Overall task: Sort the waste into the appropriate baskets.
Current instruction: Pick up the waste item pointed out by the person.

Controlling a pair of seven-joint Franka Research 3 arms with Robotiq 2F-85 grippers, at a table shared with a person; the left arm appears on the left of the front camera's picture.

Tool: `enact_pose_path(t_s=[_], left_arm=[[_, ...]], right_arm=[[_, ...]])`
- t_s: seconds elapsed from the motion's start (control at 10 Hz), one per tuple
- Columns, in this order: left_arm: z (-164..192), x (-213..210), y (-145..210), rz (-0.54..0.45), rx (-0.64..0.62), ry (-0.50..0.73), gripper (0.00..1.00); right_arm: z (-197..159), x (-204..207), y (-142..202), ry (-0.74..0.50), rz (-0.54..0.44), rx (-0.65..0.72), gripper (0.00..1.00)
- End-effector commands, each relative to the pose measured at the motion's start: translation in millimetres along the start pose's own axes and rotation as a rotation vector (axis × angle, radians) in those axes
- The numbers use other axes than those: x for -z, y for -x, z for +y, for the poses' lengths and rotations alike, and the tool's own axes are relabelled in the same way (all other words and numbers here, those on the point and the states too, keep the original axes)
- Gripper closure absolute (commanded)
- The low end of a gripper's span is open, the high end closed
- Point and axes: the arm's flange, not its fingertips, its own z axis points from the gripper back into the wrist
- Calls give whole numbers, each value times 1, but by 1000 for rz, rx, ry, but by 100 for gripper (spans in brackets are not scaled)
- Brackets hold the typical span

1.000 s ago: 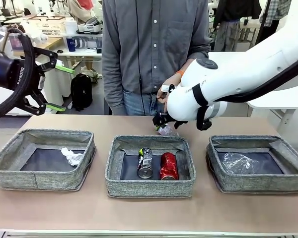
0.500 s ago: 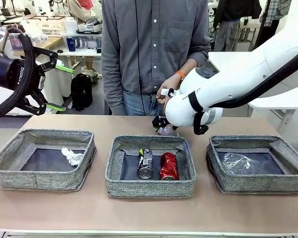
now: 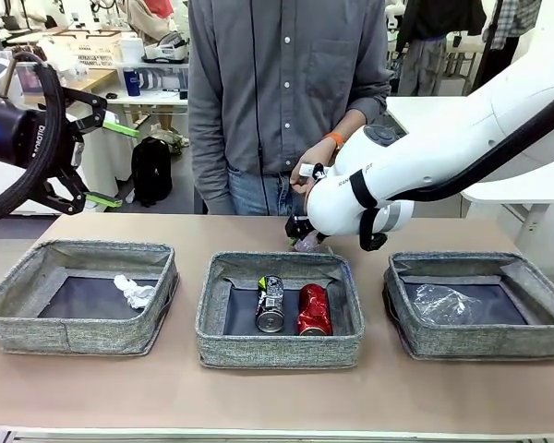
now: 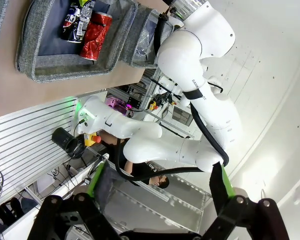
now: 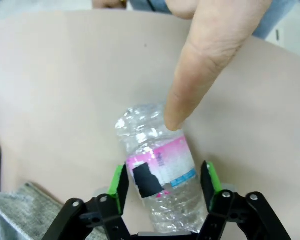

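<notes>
Right gripper [image 5: 162, 187] straddles the labelled bottle [image 5: 160, 167] near the tabletop's far edge, pads not visibly pressing; should clamp squarely before lifting; a finger [image 5: 200, 65] steadies it.

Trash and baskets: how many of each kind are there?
Baskets: 3 (left basket, middle basket, right basket)
Cans: 2 (dark can, red can)
Plastic bottles: 1 (pink-labelled bottle)
Plastic bags: 1 (clear bag)
Paper wads: 1 (white paper wad)
Total: 8
</notes>
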Motion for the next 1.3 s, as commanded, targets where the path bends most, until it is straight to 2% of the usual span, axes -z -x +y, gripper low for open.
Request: enact_pose_path(t_s=[0.0, 0.1, 0.2, 0.8, 1.0, 1.2], left_arm=[[-4, 1, 1, 7, -4, 20, 0], [-4, 1, 1, 7, -4, 20, 0], [-4, 1, 1, 7, -4, 20, 0], [-4, 1, 1, 7, -4, 20, 0], [-4, 1, 1, 7, -4, 20, 0], [-4, 1, 1, 7, -4, 20, 0]], right_arm=[[-2, 0, 0, 32, -18, 5, 100], [-2, 1, 0, 31, -16, 7, 77], [-3, 3, 1, 33, -8, 9, 100], [-6, 1, 1, 44, -17, 7, 100], [-11, -1, 2, 53, -22, -34, 100], [-24, -22, 0, 106, -37, -68, 100]])
